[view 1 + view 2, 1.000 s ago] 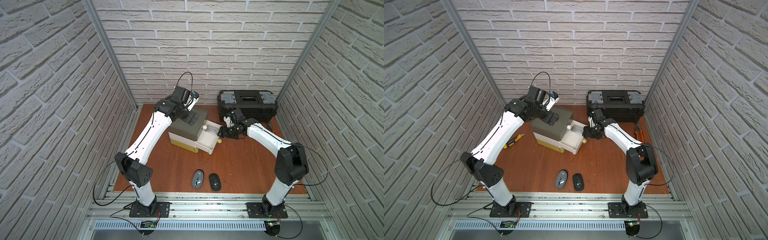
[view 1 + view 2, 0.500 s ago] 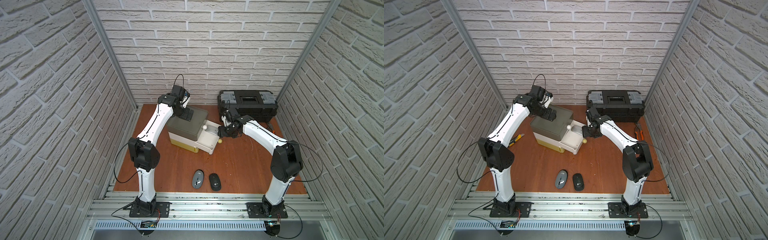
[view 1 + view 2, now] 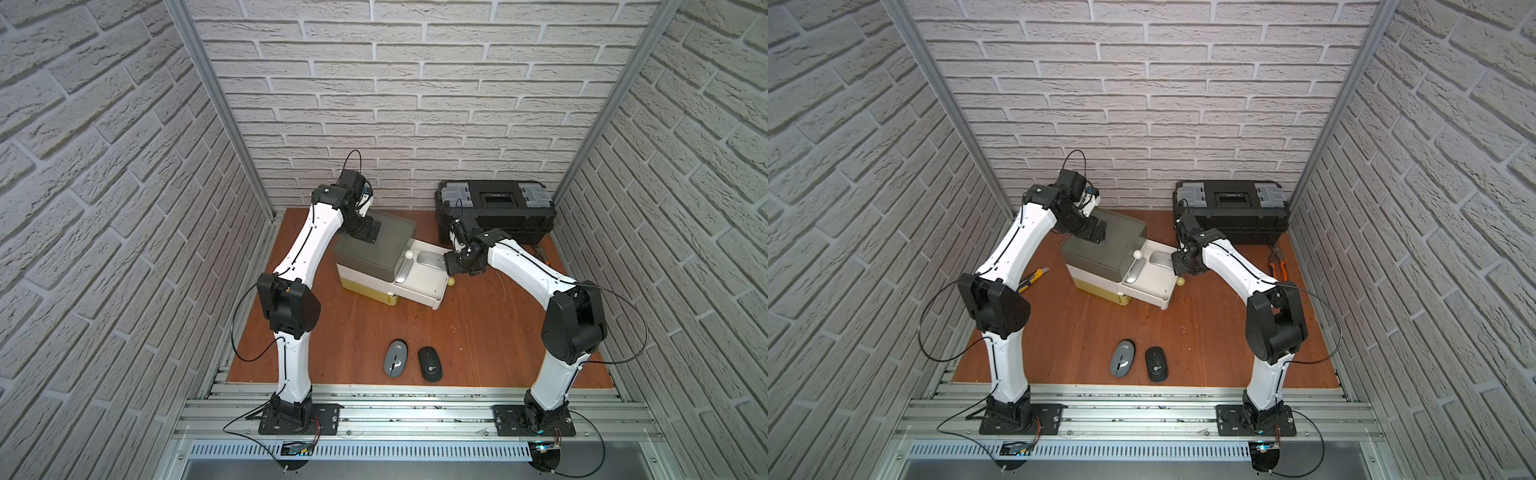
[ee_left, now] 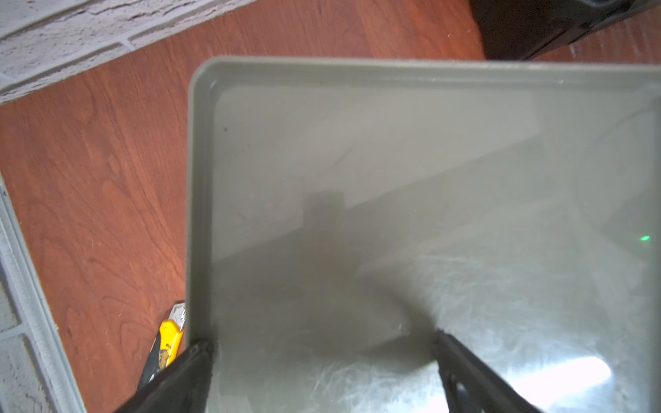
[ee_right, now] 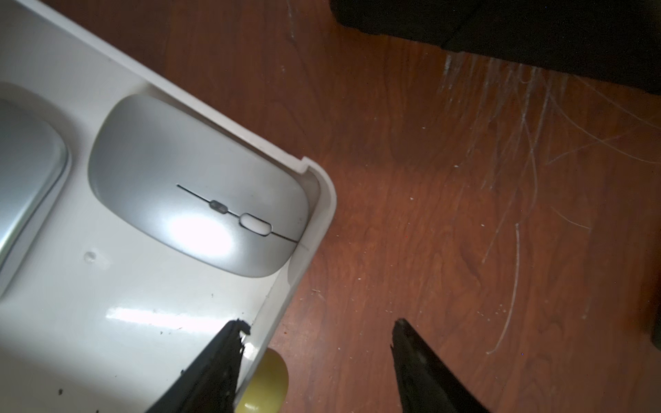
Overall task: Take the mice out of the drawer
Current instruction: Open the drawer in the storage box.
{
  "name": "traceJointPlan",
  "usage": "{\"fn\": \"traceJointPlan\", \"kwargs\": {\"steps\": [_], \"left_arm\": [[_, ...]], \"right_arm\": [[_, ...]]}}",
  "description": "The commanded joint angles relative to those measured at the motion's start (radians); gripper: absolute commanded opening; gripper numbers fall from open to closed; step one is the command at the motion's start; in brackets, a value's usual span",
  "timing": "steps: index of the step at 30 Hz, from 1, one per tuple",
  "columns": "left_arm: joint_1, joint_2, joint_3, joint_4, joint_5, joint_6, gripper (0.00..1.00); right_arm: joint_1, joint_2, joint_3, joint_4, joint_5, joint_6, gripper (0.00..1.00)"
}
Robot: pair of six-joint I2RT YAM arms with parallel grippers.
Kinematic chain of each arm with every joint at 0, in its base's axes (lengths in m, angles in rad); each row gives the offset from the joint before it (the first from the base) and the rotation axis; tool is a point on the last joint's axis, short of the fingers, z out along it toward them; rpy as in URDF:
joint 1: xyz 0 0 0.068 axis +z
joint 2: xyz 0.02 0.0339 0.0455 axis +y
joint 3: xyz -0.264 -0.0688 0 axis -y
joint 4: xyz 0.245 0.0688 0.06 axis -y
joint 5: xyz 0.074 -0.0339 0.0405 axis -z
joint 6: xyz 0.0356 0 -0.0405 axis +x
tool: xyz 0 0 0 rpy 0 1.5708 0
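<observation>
Setting: brick-walled cell, wooden tabletop.
Right tool: spread, empty, astride drawer front, mid-frame.
Left tool: spread over cabinet lid.
Risk: inner finger may snag the wall, missing silver mouse.

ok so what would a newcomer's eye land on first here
The pulled-out white drawer in the middle, holding a silver mouse and a second silver mouse, with the right claw open astride its front wall. Then a grey mouse and a black mouse side by side near the front edge of the table, and a black toolbox at the back.
</observation>
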Motion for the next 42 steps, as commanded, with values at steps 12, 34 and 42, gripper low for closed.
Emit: {"fn": "traceJointPlan", "kwargs": {"steps": [12, 34, 42], "left_arm": [[-0.003, -0.075, -0.020, -0.005, -0.196, 0.106, 0.98], [-0.375, -0.044, -0.139, 0.196, 0.232, 0.639, 0.97], [-0.381, 0.137, -0.016, 0.192, 0.290, 0.675, 0.96]], "right_arm": [[-0.045, -0.157, -0.080, 0.046, -0.027, -0.029, 0.68], [-0.232, -0.457, -0.325, 0.226, -0.093, 0.066, 0.68], [-0.259, -0.445, -0.353, 0.235, -0.143, 0.063, 0.68]]}}
